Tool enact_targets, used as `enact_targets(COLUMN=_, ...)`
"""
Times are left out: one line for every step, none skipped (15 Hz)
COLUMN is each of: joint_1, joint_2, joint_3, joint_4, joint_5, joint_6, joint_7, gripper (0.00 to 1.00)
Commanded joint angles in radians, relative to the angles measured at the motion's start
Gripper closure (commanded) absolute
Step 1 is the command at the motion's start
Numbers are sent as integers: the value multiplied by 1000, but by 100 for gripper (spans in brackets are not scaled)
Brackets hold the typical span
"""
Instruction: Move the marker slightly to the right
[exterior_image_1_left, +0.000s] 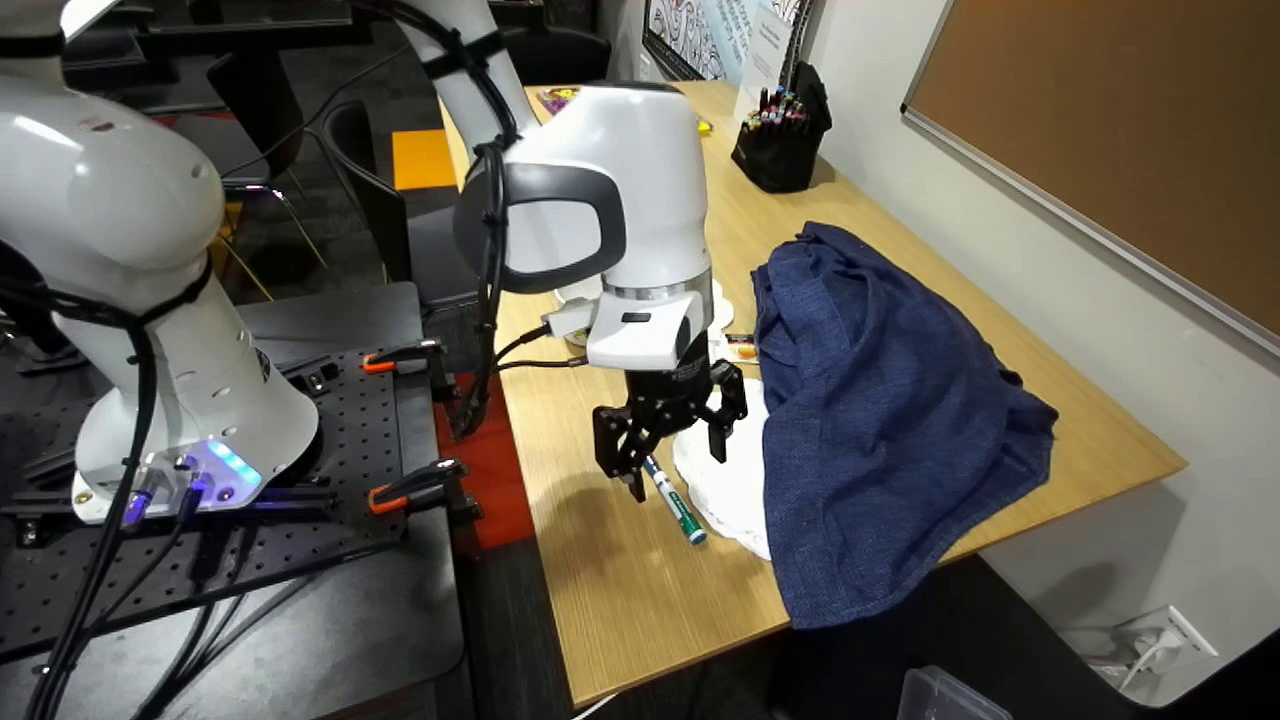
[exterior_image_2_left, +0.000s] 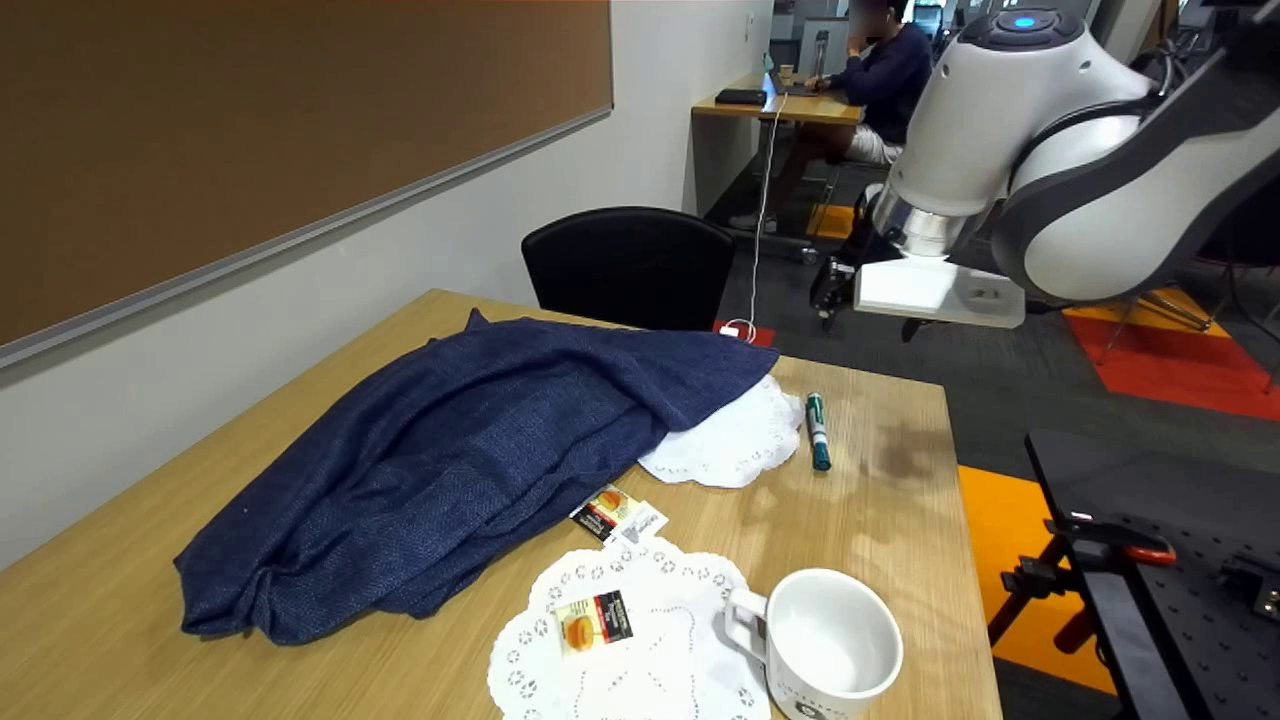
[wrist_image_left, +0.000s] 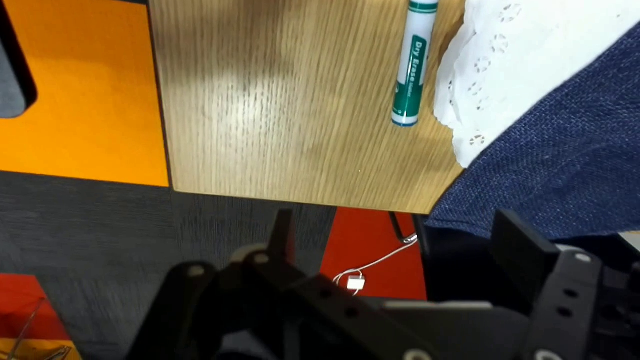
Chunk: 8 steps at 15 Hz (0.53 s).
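White marker (wrist_image_left: 414, 70) (green-labelled), lying on table (wrist_image_left: 300, 125), beside doily (wrist_image_left: 485, 85)

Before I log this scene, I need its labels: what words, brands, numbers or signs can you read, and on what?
"Dry Erase Marker": on the marker, in the wrist view; the last word is small.
Too small or blurred to read: the marker's remaining fine print, and print on the packets, mug, poster and gripper.

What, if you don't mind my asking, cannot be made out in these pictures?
Marker: one end cut off by the wrist view's top edge.
Mug: base cut off by the bottom edge in an exterior view.
Doily beside the marker: partly hidden by the blue cloth in both exterior views.
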Motion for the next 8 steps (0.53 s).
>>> enact_targets(joint_1=187, joint_2=-12, joint_3=-177, joint_4=-47, joint_5=-19, joint_6=42, joint_7=37, gripper=0)
enact_targets(joint_1=102, joint_2=0, joint_3=-96, joint_4=-15, joint_5=-2, joint_6=5, joint_7=8, gripper=0)
enact_targets(joint_1=140, joint_2=-1, joint_3=-131, joint_4=-21, joint_5=-2, joint_6=6, joint_7=8, gripper=0)
enact_targets(joint_1=160, joint_2=-1, joint_3=-148, joint_4=-26, joint_5=-2, joint_6=6, joint_7=8, gripper=0)
enact_targets(joint_1=166, joint_2=-1, joint_3=-152, joint_4=-28, joint_5=-2, joint_6=7, joint_7=8, gripper=0)
enact_targets(joint_1=167, joint_2=-1, joint_3=-152, joint_4=-29, joint_5=-2, joint_6=7, joint_7=9, gripper=0)
enact_targets(joint_1=167, joint_2=-1, joint_3=-153, joint_4=-29, joint_5=-2, joint_6=7, joint_7=9, gripper=0)
enact_targets(joint_1=167, joint_2=-1, joint_3=-153, joint_4=-30, joint_5=-2, joint_6=7, joint_7=9, gripper=0)
